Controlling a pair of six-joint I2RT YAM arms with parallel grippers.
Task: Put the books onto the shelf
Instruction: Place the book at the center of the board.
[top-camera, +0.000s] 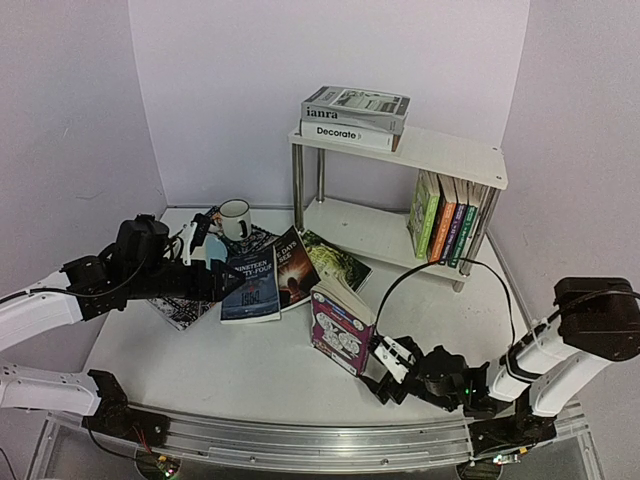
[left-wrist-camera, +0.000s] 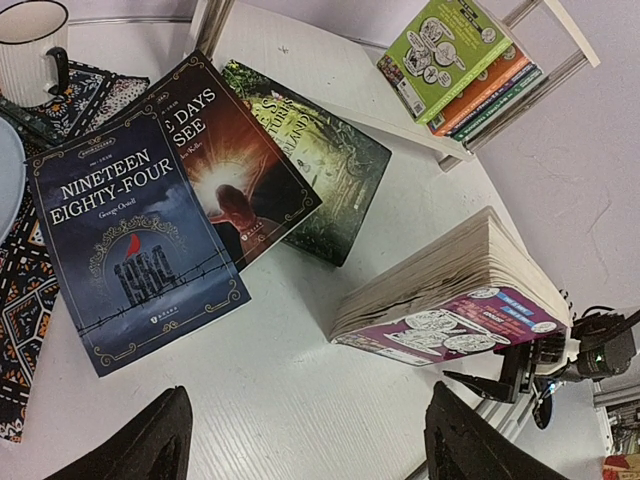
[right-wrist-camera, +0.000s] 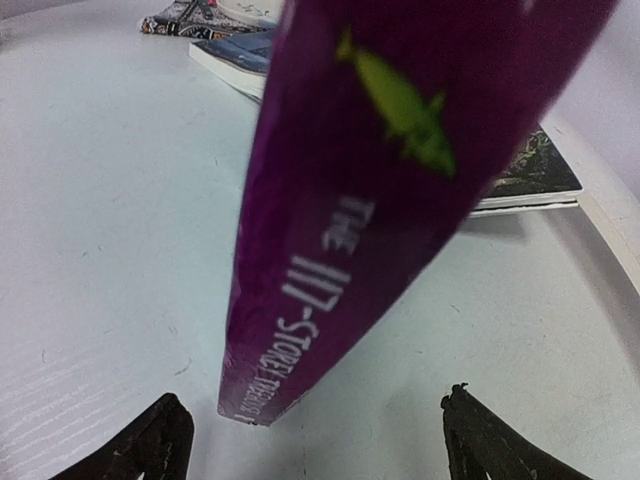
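Item: purple cartoon-cover paperback, standing tilted on the white table, well short of the white chrome-legged two-tier shelf; right gripper, jaws apart, empty, facing its spine: best to advance squarely, straddle spine low, close firmly before lifting.

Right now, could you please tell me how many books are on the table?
4: the dark blue Nineteen Eighty-Four paperback, the red-black paperback partly under it, the dark green paperback beneath that, and the purple cartoon paperback standing on edge. Others may be hidden.
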